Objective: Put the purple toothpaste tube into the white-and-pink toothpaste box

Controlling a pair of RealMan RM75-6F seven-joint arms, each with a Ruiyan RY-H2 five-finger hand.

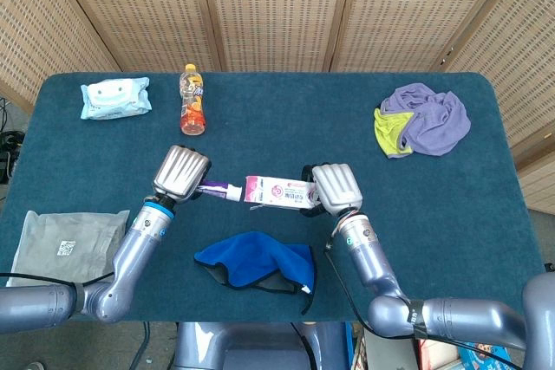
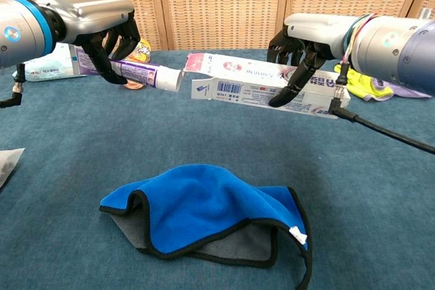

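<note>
Head view: we see both arms reaching in over a dark teal cloth-covered table, the two hands facing each other near its middle.
Left hand: we see its fingers wrapped around the purple toothpaste tube, holding it level above the table with the white cap pointing toward the box.
Right hand: it grips the long white-and-pink cardboard toothpaste box near its far end, fingers curled over the top and one dark finger down the front face in the chest view.
Tube and box: the tube's cap sits just at the box's open end, whose flap sticks out toward the tube; we cannot tell whether the cap has passed inside. Both are lifted off the table.
Chest view: we see the same pair, tube in the left hand, box in the right hand.
Near edge: a crumpled blue cloth with dark trim lies below the hands.
Far left: a pale blue wet-wipe pack and an orange drink bottle.
Far right: a bundle of lilac and yellow-green cloths.
Left edge: a flat grey plastic bag.
</note>
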